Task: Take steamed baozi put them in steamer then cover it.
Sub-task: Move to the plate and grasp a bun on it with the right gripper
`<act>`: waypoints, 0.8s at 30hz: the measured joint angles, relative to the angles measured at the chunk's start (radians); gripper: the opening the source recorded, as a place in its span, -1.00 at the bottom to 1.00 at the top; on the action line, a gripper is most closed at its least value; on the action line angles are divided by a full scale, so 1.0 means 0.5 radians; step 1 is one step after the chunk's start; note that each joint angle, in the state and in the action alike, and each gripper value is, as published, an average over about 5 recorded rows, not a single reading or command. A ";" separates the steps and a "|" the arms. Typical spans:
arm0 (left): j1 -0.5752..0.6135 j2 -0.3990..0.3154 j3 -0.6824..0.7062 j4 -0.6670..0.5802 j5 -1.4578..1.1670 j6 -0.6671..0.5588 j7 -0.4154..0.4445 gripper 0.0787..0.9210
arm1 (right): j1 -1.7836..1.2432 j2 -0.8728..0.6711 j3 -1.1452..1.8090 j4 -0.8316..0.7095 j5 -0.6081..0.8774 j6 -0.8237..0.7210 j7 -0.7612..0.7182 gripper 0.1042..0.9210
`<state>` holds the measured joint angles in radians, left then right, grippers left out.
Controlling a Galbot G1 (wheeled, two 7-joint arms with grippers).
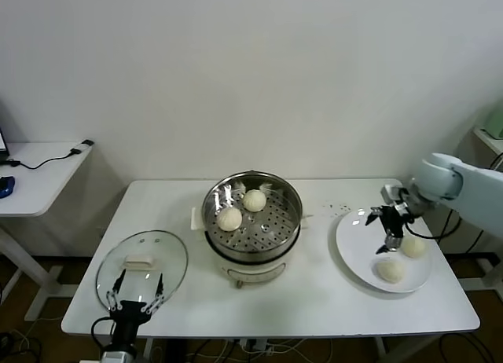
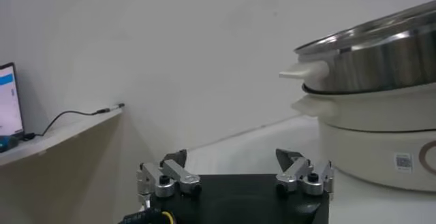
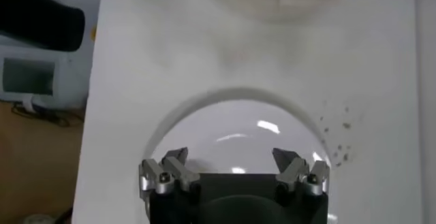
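The steamer (image 1: 251, 214), a shiny steel basket on a white pot base, stands mid-table with two baozi (image 1: 254, 199) (image 1: 229, 218) on its perforated floor. Two more baozi (image 1: 412, 246) (image 1: 391, 271) lie on the white plate (image 1: 354, 241) at the right. My right gripper (image 1: 383, 233) hovers open over that plate, just left of the nearer-back bun, and holds nothing; its wrist view shows the bare plate (image 3: 235, 120) beyond the open gripper (image 3: 230, 157). The glass cover (image 1: 169, 253) lies flat at the front left. My left gripper (image 1: 140, 282) is open at the cover's near edge. From the left wrist, the gripper (image 2: 231, 161) faces the wall, with the steamer (image 2: 371, 62) off to the right.
A white side desk (image 1: 39, 178) with a cable stands off to the left, apart from the table. Dark specks (image 3: 337, 133) dot the tabletop beside the plate. The plate sits close to the table's right front corner, the cover close to its left front edge.
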<state>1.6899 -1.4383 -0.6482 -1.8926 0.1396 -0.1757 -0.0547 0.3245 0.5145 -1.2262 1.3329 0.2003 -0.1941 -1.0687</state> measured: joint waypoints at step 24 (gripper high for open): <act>0.008 -0.024 -0.019 0.043 0.030 -0.008 -0.004 0.77 | -0.574 0.120 0.452 -0.363 -0.382 0.099 -0.043 0.73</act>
<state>1.6938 -1.4501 -0.6576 -1.8711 0.1545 -0.1795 -0.0566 0.0373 0.5747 -1.0002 1.1511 0.0095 -0.1448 -1.0901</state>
